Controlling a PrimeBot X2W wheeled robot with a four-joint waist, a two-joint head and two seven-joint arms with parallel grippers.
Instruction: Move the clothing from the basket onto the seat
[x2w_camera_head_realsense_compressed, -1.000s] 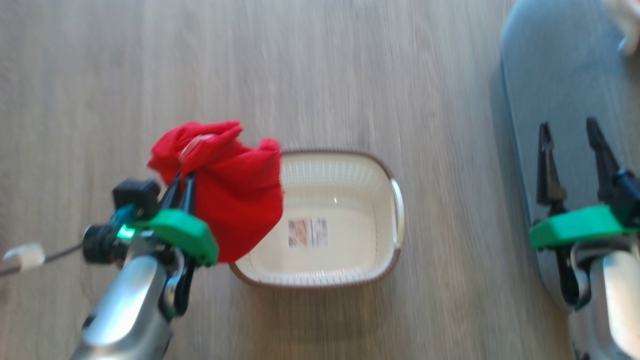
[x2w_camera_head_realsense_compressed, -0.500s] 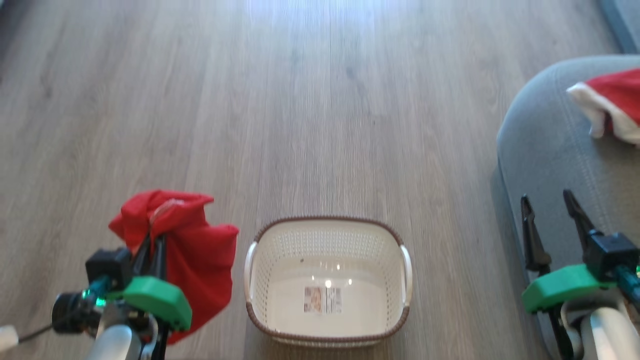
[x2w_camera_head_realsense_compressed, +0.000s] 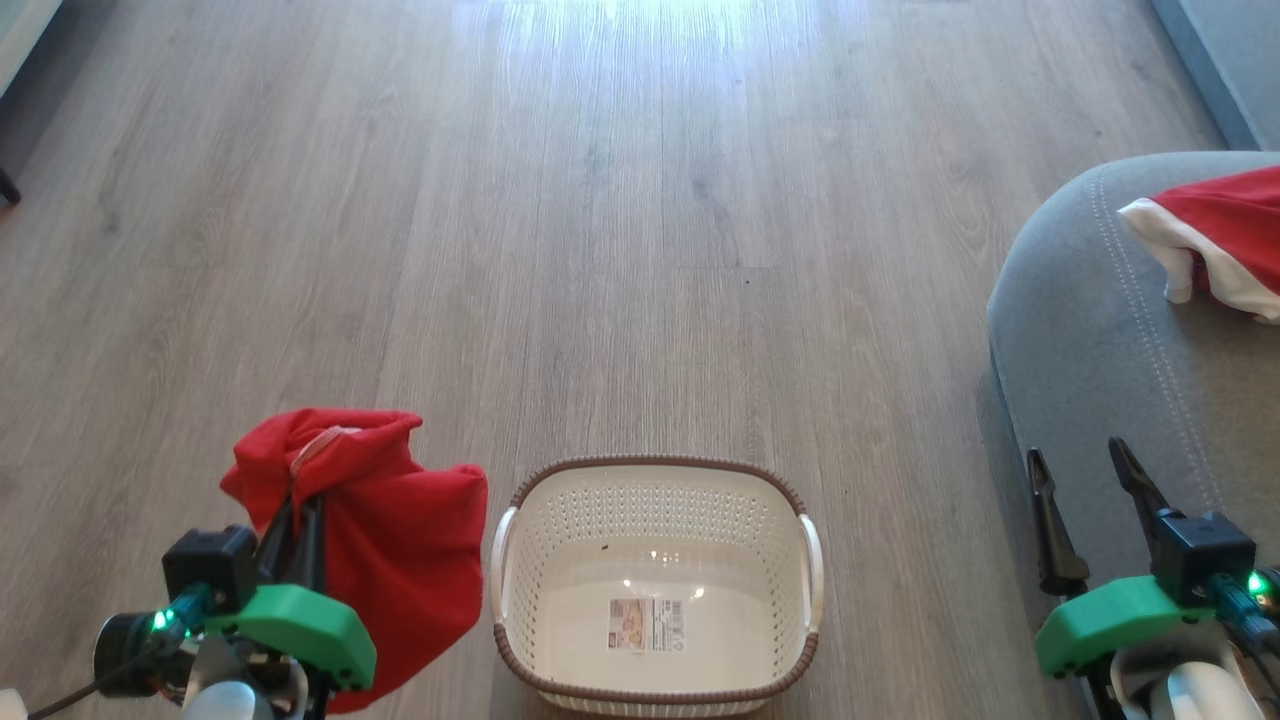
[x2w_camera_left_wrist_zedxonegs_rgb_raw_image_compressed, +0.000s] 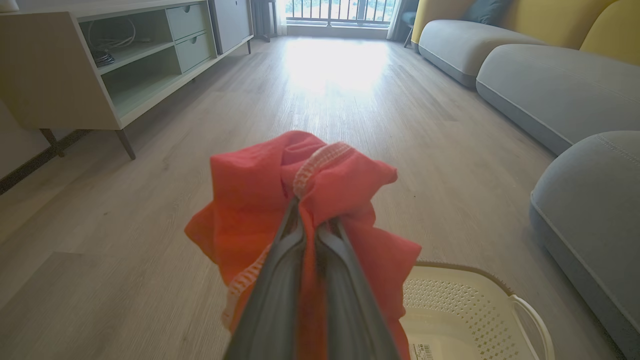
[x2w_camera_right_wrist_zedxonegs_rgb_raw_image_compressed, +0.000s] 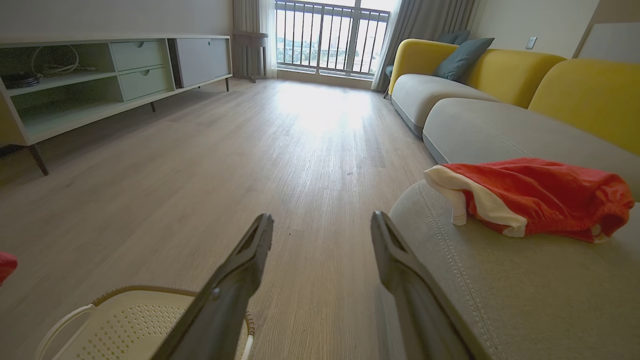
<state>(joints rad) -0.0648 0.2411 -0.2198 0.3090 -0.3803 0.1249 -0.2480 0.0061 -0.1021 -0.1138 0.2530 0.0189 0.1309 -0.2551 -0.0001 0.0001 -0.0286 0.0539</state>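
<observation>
Your left gripper (x2w_camera_head_realsense_compressed: 298, 512) is clamped tight on the plain red garment (x2w_camera_head_realsense_compressed: 405, 545). The cloth hangs in a bunch off the fingers, above the floor (x2w_camera_head_realsense_compressed: 640, 250) and just left of the basket (x2w_camera_head_realsense_compressed: 655, 466). In the left wrist view, both fingers are pressed together, with red fabric and a pale stitched hem pinched between them. The basket sits on the floor, near you and centre, its label sticker (x2w_camera_head_realsense_compressed: 646, 611) showing on the bare bottom. On the right, your right gripper (x2w_camera_head_realsense_compressed: 1076, 455) is released, fingers spread wide apart, hovering over the near left edge of the grey seat (x2w_camera_head_realsense_compressed: 1080, 330). The white-trimmed red garment (x2w_camera_head_realsense_compressed: 1215, 235) lies crumpled on that seat, farther back and to the right, well apart from those fingers.
</observation>
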